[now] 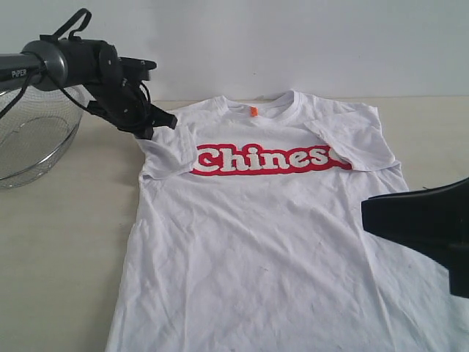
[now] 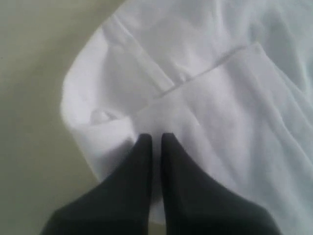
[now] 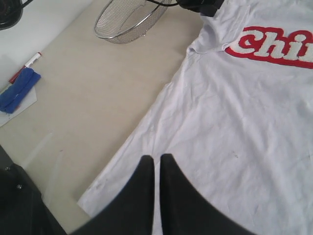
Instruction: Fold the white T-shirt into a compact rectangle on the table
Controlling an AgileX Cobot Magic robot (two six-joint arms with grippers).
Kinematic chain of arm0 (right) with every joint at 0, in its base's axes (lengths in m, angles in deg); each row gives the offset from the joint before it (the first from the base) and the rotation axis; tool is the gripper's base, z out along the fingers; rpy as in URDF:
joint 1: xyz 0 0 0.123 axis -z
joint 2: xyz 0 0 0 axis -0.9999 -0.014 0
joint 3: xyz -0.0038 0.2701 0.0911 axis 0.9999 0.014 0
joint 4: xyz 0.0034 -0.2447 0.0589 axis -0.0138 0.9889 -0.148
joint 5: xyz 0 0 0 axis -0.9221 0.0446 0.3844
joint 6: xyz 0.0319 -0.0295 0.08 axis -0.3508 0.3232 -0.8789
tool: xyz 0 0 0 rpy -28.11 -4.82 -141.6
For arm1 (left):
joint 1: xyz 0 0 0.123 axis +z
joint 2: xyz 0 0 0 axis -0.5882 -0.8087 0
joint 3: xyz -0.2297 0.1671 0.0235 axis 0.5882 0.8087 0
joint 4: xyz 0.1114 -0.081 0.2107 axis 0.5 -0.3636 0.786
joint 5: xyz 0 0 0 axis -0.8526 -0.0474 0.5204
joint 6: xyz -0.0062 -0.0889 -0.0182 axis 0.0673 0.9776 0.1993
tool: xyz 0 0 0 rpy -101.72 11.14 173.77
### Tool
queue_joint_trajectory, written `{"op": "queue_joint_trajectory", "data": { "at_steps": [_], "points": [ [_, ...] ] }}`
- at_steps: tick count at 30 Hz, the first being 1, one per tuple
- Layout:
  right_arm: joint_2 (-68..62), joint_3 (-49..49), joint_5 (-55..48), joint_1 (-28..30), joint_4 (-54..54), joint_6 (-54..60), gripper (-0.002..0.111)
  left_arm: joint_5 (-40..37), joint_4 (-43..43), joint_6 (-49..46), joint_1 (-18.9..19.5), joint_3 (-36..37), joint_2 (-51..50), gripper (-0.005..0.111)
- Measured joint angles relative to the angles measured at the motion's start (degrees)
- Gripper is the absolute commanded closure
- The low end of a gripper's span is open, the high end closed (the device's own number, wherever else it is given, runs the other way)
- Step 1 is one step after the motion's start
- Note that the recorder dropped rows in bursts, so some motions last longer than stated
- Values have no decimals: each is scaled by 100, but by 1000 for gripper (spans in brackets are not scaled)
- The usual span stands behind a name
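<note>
The white T-shirt (image 1: pixel 256 242) is spread face up on the pale surface (image 1: pixel 66 242), with its collar toward the far edge and the red-outlined lettering (image 1: pixel 271 159) across the chest. The sleeve on the right arm's side is already turned in over the chest. The cloth is judged to be light, thin and limp: no shape is kept by it, it will sag and drag when lifted from one point, and wrinkles are easily carried along. Nothing in it is fragile, and little slip is expected against the wood grain. It is best taken at doubled edges, such as a sleeve hem, a shoulder seam or the bottom hem, where a pinch is less likely to be pulled through. The left pincer (image 2: pixel 155 139) is closed at the other sleeve (image 2: pixel 98 117), apparently on a thin fold of its fabric. The right pincer (image 3: pixel 156 159) is closed on nothing and is held above the lower body of the shirt, near its side edge.
</note>
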Motion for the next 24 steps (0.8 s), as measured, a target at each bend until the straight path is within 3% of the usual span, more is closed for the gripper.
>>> {"op": "queue_joint_trajectory", "data": {
  "at_steps": [12, 24],
  "points": [
    [0, 0, 0, 0, 0, 0, 108, 228, 405, 303, 60, 0, -90, 102],
    [0, 0, 54, 0, -11, 83, 108, 202, 33, 434, 139, 0, 394, 102]
  ]
}}
